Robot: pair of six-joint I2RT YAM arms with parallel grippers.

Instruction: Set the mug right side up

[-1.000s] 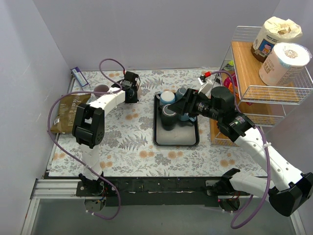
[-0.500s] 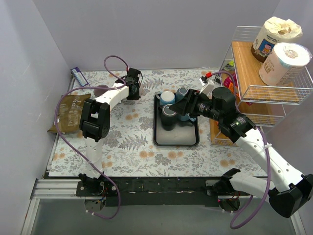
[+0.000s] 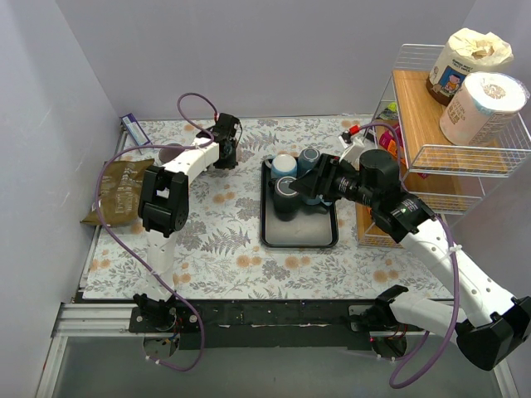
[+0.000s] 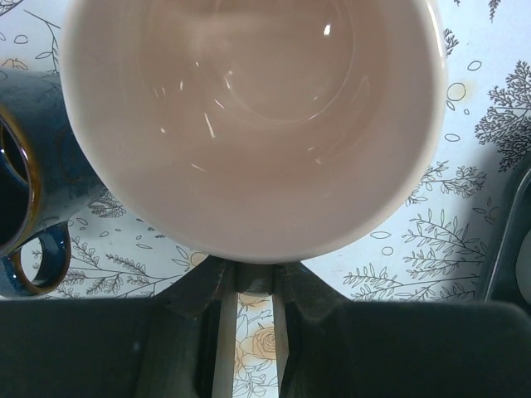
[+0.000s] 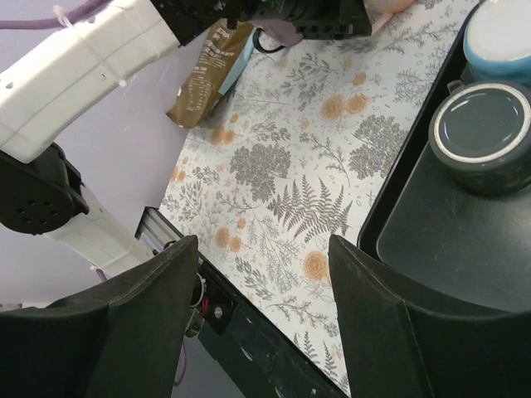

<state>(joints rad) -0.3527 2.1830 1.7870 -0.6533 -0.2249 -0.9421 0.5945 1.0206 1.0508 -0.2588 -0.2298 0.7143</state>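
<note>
A pale pink mug (image 4: 249,124) fills the left wrist view, its open mouth facing the camera. My left gripper (image 4: 253,278) is shut on its near edge, fingers close together. In the top view the left gripper (image 3: 226,139) is over the back of the floral mat, and the mug is hidden under it. My right gripper (image 5: 261,249) is open and empty, held above the black tray (image 3: 299,236); it also shows in the top view (image 3: 319,178).
A dark blue mug (image 4: 25,207) stands just left of the pink one and shows in the top view (image 3: 172,152). The tray holds a dark upside-down mug (image 5: 481,133) and a light blue one (image 5: 498,37). A brown bag (image 3: 112,189) lies at the left edge. A wire shelf (image 3: 448,124) stands at the right.
The left arm has swung its elbow to the right and the left gripper has shifted slightly toward the back. The right arm has barely moved.
</note>
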